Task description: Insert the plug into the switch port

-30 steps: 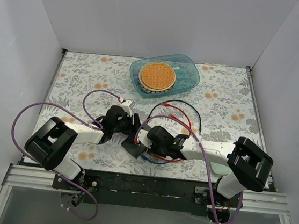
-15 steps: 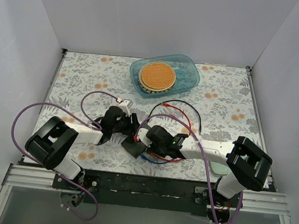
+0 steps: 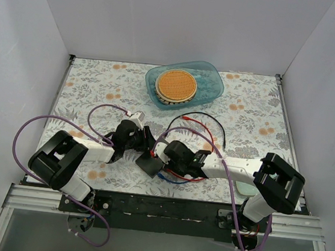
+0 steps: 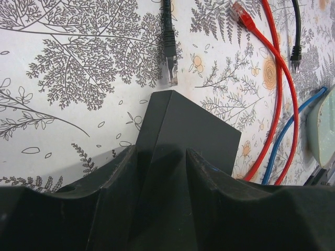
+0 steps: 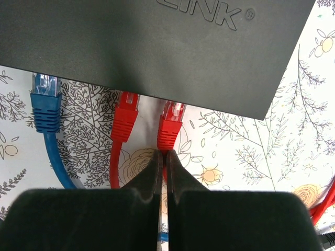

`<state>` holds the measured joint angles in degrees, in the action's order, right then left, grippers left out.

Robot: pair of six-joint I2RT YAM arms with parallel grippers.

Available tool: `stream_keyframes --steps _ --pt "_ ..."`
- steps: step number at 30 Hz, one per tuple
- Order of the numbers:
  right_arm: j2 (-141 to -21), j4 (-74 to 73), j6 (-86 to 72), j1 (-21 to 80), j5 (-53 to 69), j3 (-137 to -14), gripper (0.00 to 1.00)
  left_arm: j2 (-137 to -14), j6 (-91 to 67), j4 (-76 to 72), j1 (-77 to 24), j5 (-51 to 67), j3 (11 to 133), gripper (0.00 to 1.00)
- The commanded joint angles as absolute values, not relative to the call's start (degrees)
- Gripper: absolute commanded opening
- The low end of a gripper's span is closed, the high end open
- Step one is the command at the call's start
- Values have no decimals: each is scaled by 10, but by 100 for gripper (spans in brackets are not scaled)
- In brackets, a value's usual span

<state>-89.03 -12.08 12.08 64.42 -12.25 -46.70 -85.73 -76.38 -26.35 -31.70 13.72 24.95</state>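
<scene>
At switch (image 5: 157,47) edge | red plug (image 5: 171,121), tip-first toward it | right pincer (image 5: 163,155) gripping

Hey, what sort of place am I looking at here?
Most likely a robot test booth, not a lived-in room: plain white walls box in a table with a floral cover, two robot arms are bolted along its near edge, and loose network cables lie beside a black switch.

The switch (image 5: 157,47), just ahead of the right claw (image 5: 163,157), reads "LINK ®", with the letters' tops cut off.
</scene>
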Motion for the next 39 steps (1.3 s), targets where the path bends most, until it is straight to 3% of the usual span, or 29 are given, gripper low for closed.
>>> stream_keyframes --steps 1,20,39 --pt "-886 112 115 647 -126 -521 1 -859 -810 -246 -350 262 237 40" --pt "-909 181 123 646 -114 -567 1 -870 -845 -229 -369 275 240 29" --pt "-934 267 83 614 -109 -594 1 -854 -913 -184 -403 276 219 27"
